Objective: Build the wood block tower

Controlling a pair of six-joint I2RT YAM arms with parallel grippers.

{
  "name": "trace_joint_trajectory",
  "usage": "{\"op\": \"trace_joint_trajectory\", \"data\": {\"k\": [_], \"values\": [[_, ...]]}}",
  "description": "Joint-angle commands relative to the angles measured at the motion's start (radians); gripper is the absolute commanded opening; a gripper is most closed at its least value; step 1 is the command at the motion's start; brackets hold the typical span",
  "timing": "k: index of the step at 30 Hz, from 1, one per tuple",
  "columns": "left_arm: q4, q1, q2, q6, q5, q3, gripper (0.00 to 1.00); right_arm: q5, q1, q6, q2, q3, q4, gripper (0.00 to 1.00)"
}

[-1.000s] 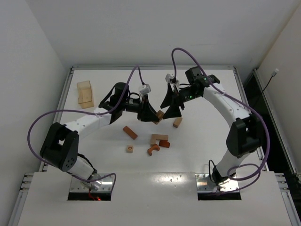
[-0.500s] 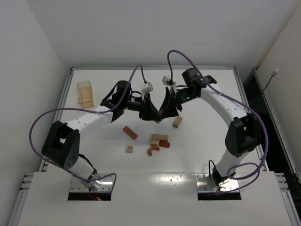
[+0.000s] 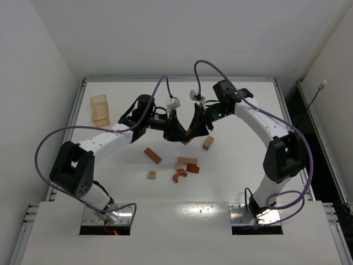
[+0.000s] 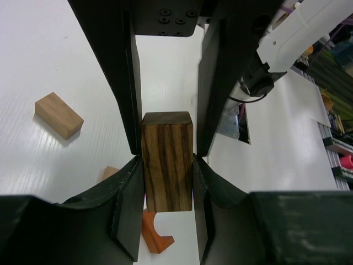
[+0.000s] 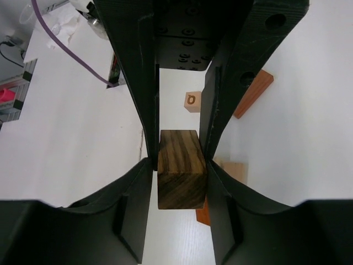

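Over the middle of the white table [image 3: 242, 105], the left gripper [image 3: 181, 132] and right gripper [image 3: 197, 126] meet tip to tip, the left clenched and the right closing on one dark striped block [image 4: 166, 165]. The tower's other blocks [image 3: 186, 161] lie loose and scattered at six o'clock of them.

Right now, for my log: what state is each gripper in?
Left gripper: closed on the dark striped block.
Right gripper: closing on the same block.
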Motion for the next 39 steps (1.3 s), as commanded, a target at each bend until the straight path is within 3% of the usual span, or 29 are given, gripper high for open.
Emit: {"op": "trace_joint_trajectory", "data": {"k": [1, 3, 4, 5, 6, 7, 11, 14, 18, 22, 25, 26, 31, 37, 39], "values": [[0.047, 0.004, -0.006, 0.019, 0.004, 0.062, 0.00, 0.004, 0.009, -0.008, 0.016, 0.037, 0.006, 0.36], [0.047, 0.004, -0.006, 0.010, 0.004, 0.062, 0.00, 0.004, 0.009, -0.008, 0.016, 0.037, 0.006, 0.27], [0.047, 0.004, -0.006, 0.010, -0.006, 0.062, 0.00, 0.004, 0.009, -0.008, 0.016, 0.037, 0.006, 0.15], [0.047, 0.004, -0.006, 0.010, -0.006, 0.062, 0.00, 0.004, 0.009, -0.008, 0.016, 0.037, 0.006, 0.09], [0.047, 0.004, -0.006, 0.001, -0.006, 0.062, 0.05, 0.004, 0.009, -0.008, 0.016, 0.037, 0.006, 0.05], [0.047, 0.004, -0.006, 0.001, -0.019, 0.062, 0.18, 0.013, 0.009, -0.008, 0.016, 0.047, 0.006, 0.00], [-0.001, 0.014, -0.006, 0.011, -0.029, 0.062, 0.33, 0.041, 0.000, -0.017, 0.016, 0.069, 0.006, 0.00], [-0.084, 0.035, 0.003, 0.022, -0.080, 0.082, 0.36, 0.097, 0.000, -0.017, 0.016, 0.095, -0.005, 0.00], [-0.327, 0.083, 0.052, 0.077, -0.174, 0.180, 0.36, 0.229, -0.009, 0.029, 0.016, 0.135, 0.027, 0.00], [-0.394, 0.174, 0.061, 0.126, -0.154, 0.199, 0.37, 0.363, -0.009, 0.090, 0.016, 0.135, 0.100, 0.00], [-0.371, 0.210, 0.021, 0.140, -0.164, 0.162, 0.56, 0.488, -0.009, 0.128, 0.016, 0.144, 0.150, 0.00], [-0.371, 0.231, -0.004, 0.140, -0.185, 0.139, 0.73, 0.534, -0.009, 0.129, 0.036, 0.158, 0.150, 0.00], [-0.265, 0.297, -0.051, 0.065, -0.159, 0.075, 1.00, 0.640, -0.019, 0.110, 0.076, 0.196, 0.139, 0.00], [-0.164, 0.383, -0.083, -0.022, -0.161, -0.003, 1.00, 0.728, 0.012, 0.014, 0.149, 0.248, 0.121, 0.00], [-0.077, 0.428, -0.083, -0.149, -0.121, -0.054, 1.00, 0.717, 0.012, -0.023, 0.197, 0.338, 0.073, 0.00]]}}
